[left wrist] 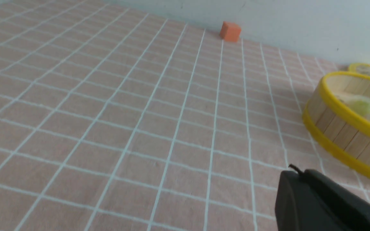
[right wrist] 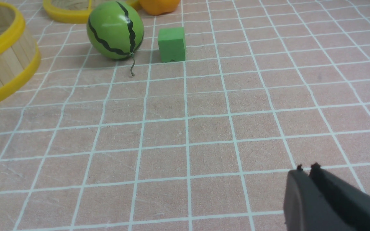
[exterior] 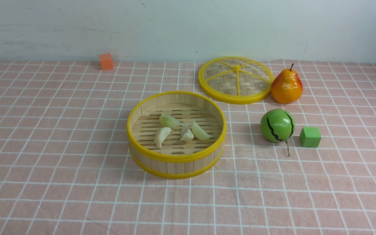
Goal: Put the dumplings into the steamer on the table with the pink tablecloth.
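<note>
The steamer [exterior: 148, 153] stands mid-table on the pink tablecloth [exterior: 44, 130]. Several dumplings lie on its slatted floor: a greenish one [exterior: 169, 121], a cream one [exterior: 161, 136], a small cream one [exterior: 186, 133] and a greenish one [exterior: 200, 132]. Neither gripper shows in the front view. My left gripper [left wrist: 295, 173] is shut and empty, above bare cloth beside the steamer [left wrist: 339, 128]; one greenish dumpling [left wrist: 363, 107] shows inside. My right gripper [right wrist: 305, 170] is shut and empty over bare cloth, away from the steamer [right wrist: 5, 64].
The flat woven lid [exterior: 235, 79] lies behind the steamer, with a pear [exterior: 287, 86] leaning beside it. A green striped ball [exterior: 277, 125] and a green cube [exterior: 310, 136] sit right of the steamer. An orange cube [exterior: 106, 61] is by the far wall.
</note>
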Available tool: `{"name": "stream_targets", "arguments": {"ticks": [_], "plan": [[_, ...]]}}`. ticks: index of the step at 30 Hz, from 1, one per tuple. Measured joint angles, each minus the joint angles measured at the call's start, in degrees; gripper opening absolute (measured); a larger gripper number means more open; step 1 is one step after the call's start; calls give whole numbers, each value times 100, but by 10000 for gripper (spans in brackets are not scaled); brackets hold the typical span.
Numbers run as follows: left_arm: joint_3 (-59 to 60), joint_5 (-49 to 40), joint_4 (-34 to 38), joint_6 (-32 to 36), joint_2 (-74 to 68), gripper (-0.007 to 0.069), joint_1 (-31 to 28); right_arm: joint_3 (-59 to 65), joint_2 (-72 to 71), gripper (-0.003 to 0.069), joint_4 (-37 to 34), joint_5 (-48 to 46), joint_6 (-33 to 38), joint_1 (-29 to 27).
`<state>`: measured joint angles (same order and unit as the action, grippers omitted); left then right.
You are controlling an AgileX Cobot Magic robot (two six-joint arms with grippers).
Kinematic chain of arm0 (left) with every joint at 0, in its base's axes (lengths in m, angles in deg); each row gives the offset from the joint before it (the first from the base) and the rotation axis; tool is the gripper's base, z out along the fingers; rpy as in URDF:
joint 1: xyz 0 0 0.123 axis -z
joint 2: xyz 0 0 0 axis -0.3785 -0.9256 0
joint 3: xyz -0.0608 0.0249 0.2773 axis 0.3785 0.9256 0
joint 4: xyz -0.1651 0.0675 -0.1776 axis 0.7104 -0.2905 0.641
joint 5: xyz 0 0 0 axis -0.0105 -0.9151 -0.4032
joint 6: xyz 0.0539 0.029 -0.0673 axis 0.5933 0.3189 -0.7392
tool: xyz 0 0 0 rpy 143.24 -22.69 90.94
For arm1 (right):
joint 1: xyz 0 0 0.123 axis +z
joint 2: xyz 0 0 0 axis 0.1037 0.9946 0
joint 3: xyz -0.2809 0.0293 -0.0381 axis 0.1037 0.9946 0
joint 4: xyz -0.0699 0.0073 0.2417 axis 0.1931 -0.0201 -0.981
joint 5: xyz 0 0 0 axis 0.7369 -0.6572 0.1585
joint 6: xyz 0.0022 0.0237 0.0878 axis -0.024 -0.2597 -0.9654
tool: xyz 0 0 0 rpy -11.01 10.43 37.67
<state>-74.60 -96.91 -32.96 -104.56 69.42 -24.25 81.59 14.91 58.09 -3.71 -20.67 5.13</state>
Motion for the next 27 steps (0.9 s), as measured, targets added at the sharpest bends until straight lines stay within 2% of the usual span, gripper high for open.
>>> {"name": "stream_targets", "arguments": {"ticks": [7, 27], "plan": [[0, -571, 0, 0, 0, 1, 0, 0, 0, 40, 0, 0, 0, 0], [0, -659, 0, 0, 0, 10, 0, 0, 0, 56, 0, 0, 0, 0]]}}
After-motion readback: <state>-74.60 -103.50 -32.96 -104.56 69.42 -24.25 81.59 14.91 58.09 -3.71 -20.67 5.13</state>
